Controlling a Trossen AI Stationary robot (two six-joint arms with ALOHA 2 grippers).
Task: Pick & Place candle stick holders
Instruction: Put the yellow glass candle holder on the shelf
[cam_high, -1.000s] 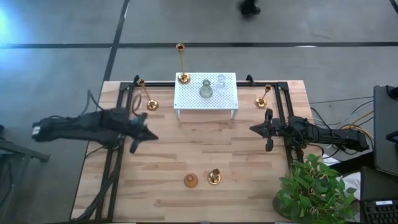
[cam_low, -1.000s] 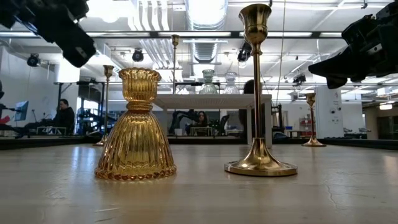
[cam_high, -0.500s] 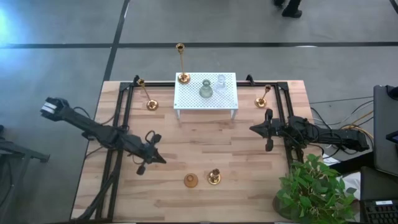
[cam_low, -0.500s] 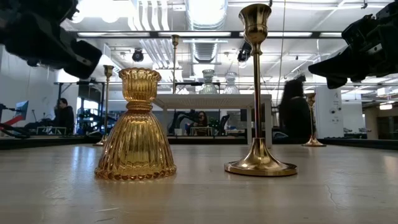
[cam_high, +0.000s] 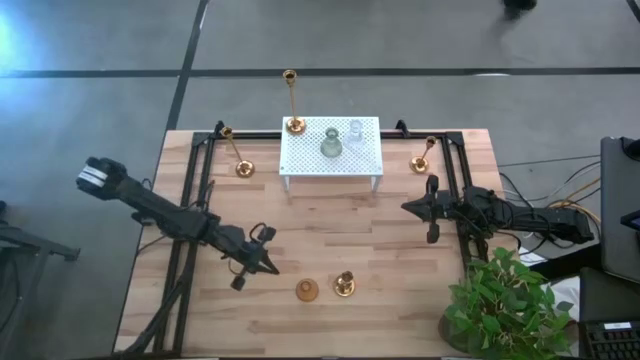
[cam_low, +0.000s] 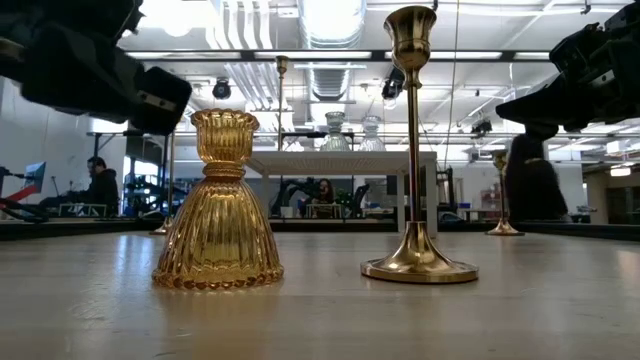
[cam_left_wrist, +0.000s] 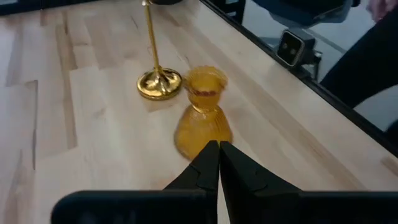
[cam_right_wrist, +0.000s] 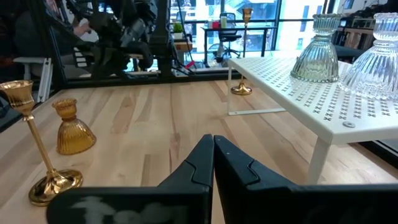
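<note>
- Two holders are standing near the desk's (cam_high: 400, 300) front edge: an amber ribbed glass holder (cam_high: 307, 291) and, just beside it, a taller brass stick (cam_high: 344, 286).
- An approach is being made, it seems (nothing is being held): the left gripper (cam_high: 262, 265), fingers pressed together, is hovering near the amber holder.
- The fingers are needing to be parted next, then lowered around the narrow neck.
- The right gripper (cam_high: 425, 209), also closed, is waiting near the right edge.
- Smooth fluted glass is being judged slippery; the flared skirt is looking stable.
- Other holders are being kept on and beside the white perforated rack (cam_high: 330, 155) at the back edge.
</note>
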